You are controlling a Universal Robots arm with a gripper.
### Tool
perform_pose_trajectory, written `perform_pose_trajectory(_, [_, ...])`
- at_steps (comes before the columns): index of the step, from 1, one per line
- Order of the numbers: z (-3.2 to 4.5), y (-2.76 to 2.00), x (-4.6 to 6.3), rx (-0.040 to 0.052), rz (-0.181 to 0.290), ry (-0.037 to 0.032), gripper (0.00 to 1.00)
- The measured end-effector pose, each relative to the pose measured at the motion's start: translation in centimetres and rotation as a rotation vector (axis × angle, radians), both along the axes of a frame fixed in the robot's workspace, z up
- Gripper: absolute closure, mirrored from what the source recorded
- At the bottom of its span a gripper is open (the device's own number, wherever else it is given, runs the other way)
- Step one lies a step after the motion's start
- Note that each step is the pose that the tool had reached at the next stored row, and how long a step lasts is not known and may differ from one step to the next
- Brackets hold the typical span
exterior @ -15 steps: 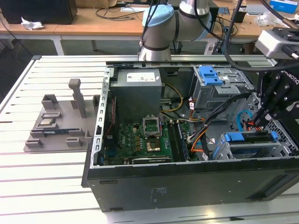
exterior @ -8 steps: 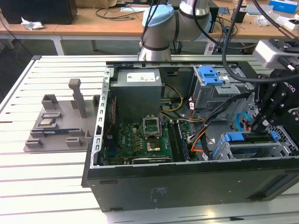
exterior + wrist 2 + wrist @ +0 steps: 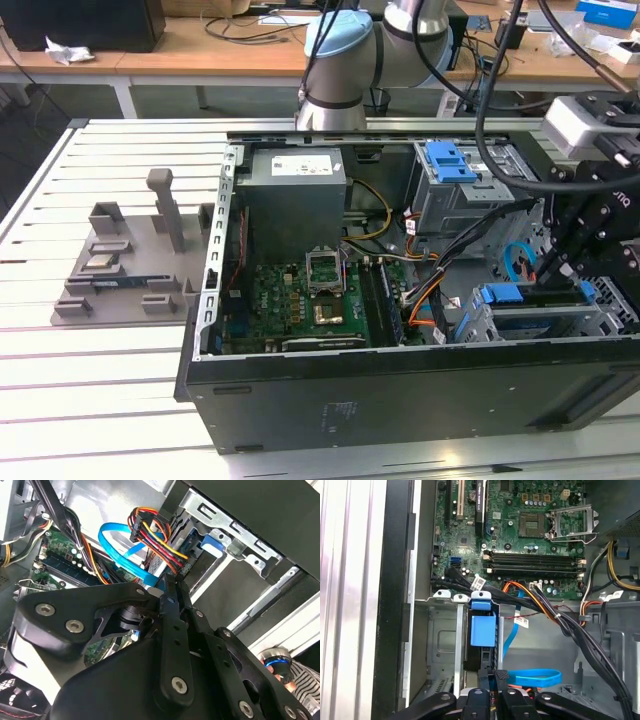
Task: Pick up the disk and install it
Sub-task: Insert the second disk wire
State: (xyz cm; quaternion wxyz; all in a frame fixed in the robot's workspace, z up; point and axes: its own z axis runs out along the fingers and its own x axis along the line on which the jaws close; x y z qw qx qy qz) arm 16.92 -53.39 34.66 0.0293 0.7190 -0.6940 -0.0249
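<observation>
The disk (image 3: 483,630) stands on edge inside the metal drive cage (image 3: 437,645) at the case's front corner, and its bright blue carrier frame is the part that shows. The same blue frame (image 3: 500,295) appears in the cage at the exterior view's lower right, and as a blue tab (image 3: 212,545) in the second wrist view. My gripper (image 3: 496,674) hangs just above the cage, at the near end of the disk. Its fingers are shut together, with nothing visible between them. I also see the gripper (image 3: 560,268) from outside and its closed tip (image 3: 169,587) beside the cables.
The open black case (image 3: 400,400) lies on a slatted white table. Inside are a grey power-supply box (image 3: 297,195), the motherboard (image 3: 310,300) and an upper bay with a blue latch (image 3: 450,160). A light blue cable (image 3: 535,677) and coloured wires (image 3: 150,530) run close to the gripper. A grey fixture (image 3: 130,250) stands at the exterior view's left.
</observation>
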Motion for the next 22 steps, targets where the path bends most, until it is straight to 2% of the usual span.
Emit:
perform_pose_trajectory(4, [-0.16, -0.10, 0.0, 0.0015, 0.002, -0.0001, 0.84])
perform_pose_trajectory(7, [-0.23, -0.09, 0.0, 0.0133, 0.002, 0.0000, 0.84])
perform_pose_trajectory(11, [-0.40, -0.38, 0.0, 0.0137, 0.002, 0.0000, 0.84])
perform_pose_trajectory(17, [-0.67, -0.41, 0.0, 0.0141, 0.002, 0.0001, 0.84])
perform_pose_trajectory(18, [-0.67, -0.41, 0.0, 0.0139, 0.002, 0.0000, 0.76])
perform_pose_trajectory(19, [-0.55, -0.41, 0.0, 0.0134, 0.002, -0.0001, 0.76])
perform_pose_trajectory(22, [0.51, -0.36, 0.0, 0.0136, 0.002, 0.0000, 0.76])
